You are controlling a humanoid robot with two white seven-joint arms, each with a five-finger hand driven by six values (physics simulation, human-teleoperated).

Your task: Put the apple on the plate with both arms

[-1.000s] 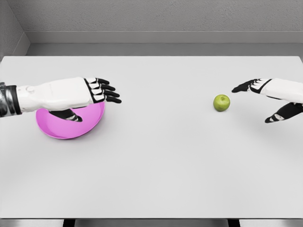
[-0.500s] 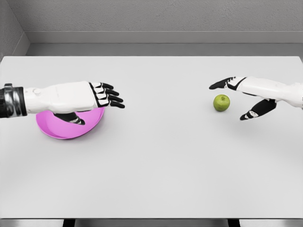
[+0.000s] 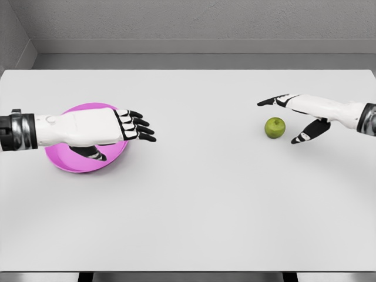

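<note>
Between my left hand (image 3: 120, 125) and the apple (image 3: 275, 127) the surface (image 3: 200, 194) lies bare. My left hand covers the plate (image 3: 64, 163). My right hand (image 3: 294, 114) brackets the apple's right side.

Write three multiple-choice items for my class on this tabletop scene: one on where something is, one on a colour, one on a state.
1. Where is the green apple?
A. On the plate
B. On the white table, right of centre
C. In the left hand

2. What colour is the plate?
A. Pink
B. Blue
C. Yellow

3. What is the right hand doing?
A. Gripping the apple
B. Open beside the apple, fingers spread
C. Resting on the plate

Key: 1 B, the apple sits on bare table far from the plate. 2 A, the rim shows pink around the left hand, which is above it. 3 B, its fingers reach past the apple and its thumb points toward it, neither closed on it.
</note>
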